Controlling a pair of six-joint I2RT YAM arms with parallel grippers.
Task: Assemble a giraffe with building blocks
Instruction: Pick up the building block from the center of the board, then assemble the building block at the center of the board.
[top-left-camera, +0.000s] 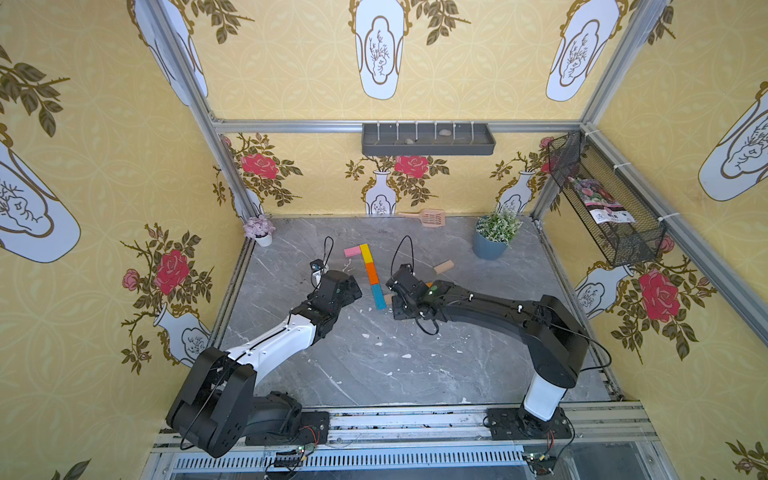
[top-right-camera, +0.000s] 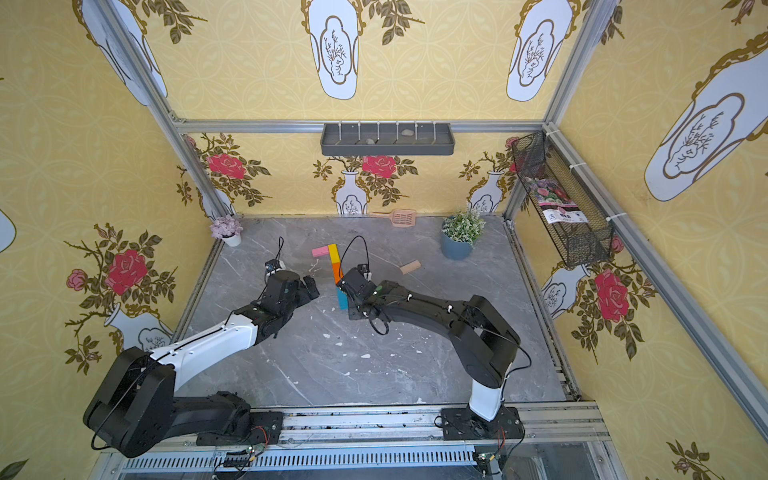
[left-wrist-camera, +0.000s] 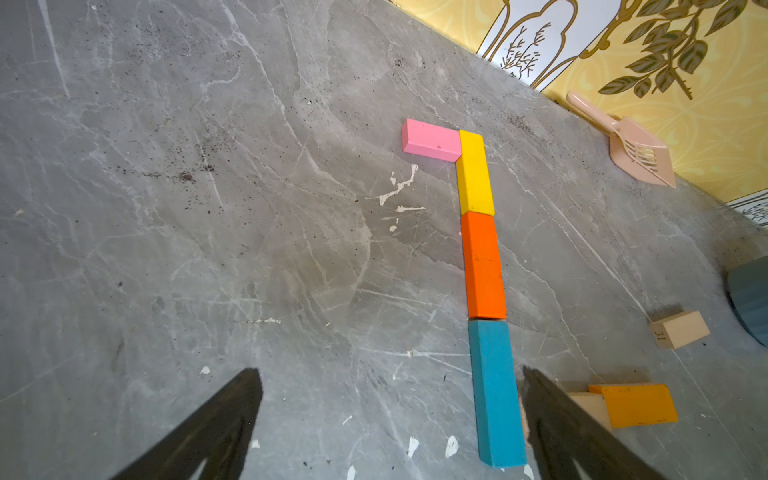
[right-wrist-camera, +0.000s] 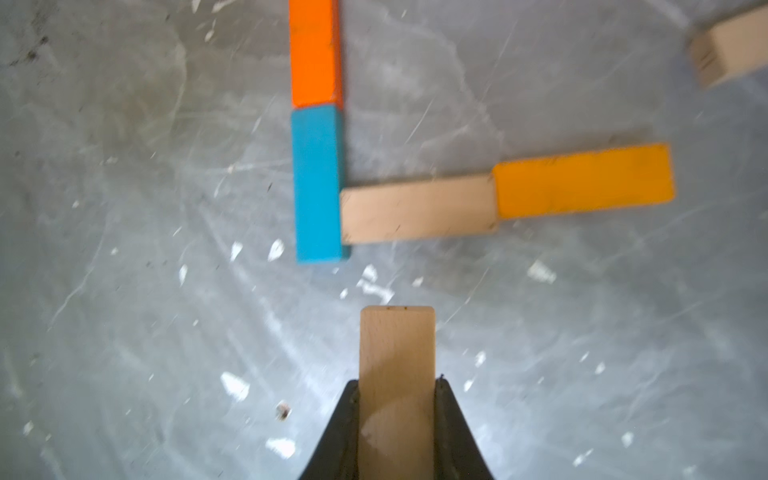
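The giraffe lies flat on the grey table (top-left-camera: 478, 332): a pink block (left-wrist-camera: 432, 140) meets a yellow one (left-wrist-camera: 475, 174), then orange (left-wrist-camera: 484, 266) and blue (left-wrist-camera: 496, 390) run in a line. A tan block (right-wrist-camera: 419, 210) butts against the blue block's side, with a second orange block (right-wrist-camera: 584, 180) at its far end. My right gripper (right-wrist-camera: 397, 382) is shut on another tan block (right-wrist-camera: 397, 345), held just short of the blue block's near end. My left gripper (left-wrist-camera: 390, 374) stands open just left of the blue block, holding nothing. A loose tan block (top-left-camera: 443, 267) lies apart to the right.
A peach scoop (top-left-camera: 430, 217) lies by the back wall. A blue pot with a plant (top-left-camera: 494, 237) stands at the back right and a small white flowerpot (top-left-camera: 259, 230) at the back left. A wire basket (top-left-camera: 602, 199) hangs on the right wall.
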